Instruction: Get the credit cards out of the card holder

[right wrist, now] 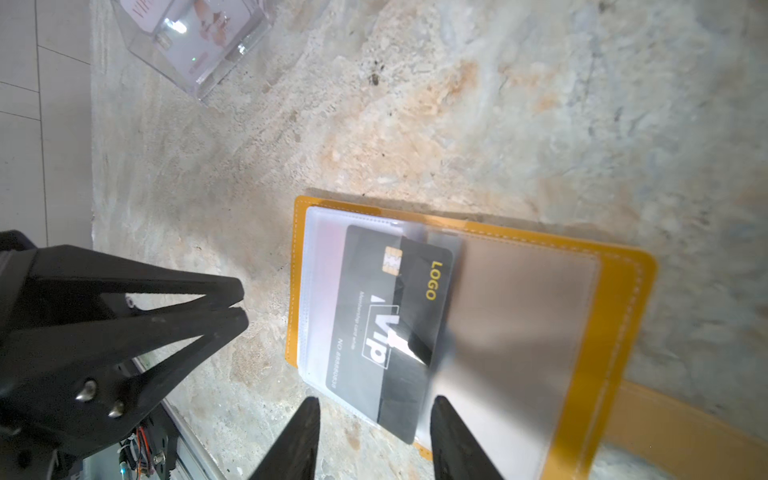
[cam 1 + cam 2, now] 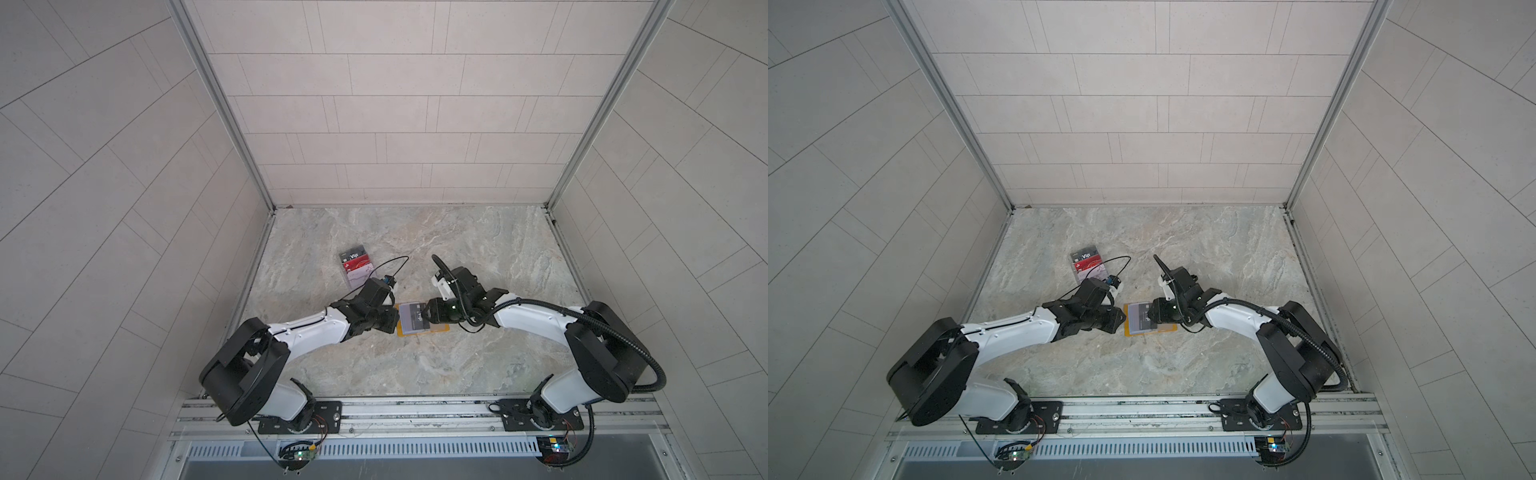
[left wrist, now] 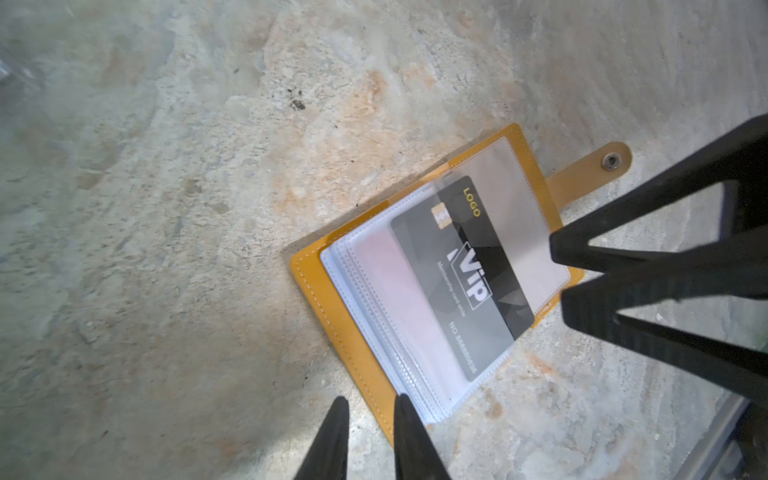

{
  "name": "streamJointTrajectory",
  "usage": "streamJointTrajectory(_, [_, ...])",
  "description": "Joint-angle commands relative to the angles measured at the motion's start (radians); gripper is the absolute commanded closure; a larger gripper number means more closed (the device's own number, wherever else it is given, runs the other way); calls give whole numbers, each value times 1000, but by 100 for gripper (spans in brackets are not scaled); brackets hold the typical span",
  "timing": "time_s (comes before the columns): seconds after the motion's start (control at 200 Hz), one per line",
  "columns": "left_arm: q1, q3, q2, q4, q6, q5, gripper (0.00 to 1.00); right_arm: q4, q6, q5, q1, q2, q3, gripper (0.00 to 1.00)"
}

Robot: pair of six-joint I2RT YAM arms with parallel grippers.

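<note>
The mustard-yellow card holder (image 2: 404, 332) (image 2: 1168, 330) lies open on the marble table, clear sleeves up, in both top views. A black Vip card (image 3: 465, 266) (image 1: 374, 316) sticks halfway out of a sleeve. A pinkish tint (image 3: 382, 270) shows through the stacked sleeves; I cannot tell what it is. One red credit card (image 2: 360, 262) stands in the clear box. My left gripper (image 3: 371, 401) (image 2: 395, 323) is narrowly open at the holder's edge, nothing between its tips. My right gripper (image 1: 376, 401) (image 2: 428, 313) is open, straddling the black card's corner.
A clear acrylic box (image 2: 355, 269) (image 2: 1087, 265) (image 1: 191, 50) with a black Vip card, the red card and a pale card stands at the back left, near the left wall. The holder's strap tab (image 3: 590, 170) lies flat on the table.
</note>
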Motion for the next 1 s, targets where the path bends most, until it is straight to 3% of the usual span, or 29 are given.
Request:
streamJointTrajectory(0.0, [-4, 1, 11, 51, 45, 45, 77, -22, -18, 21, -10, 21, 25, 53])
streamJointTrajectory(0.546, [-4, 19, 150, 87, 49, 23, 82, 167, 61, -175, -59, 145, -2, 53])
streamJointTrajectory(0.996, [-4, -3, 191, 105, 15, 0, 83, 404, 166, -321, -103, 126, -85, 57])
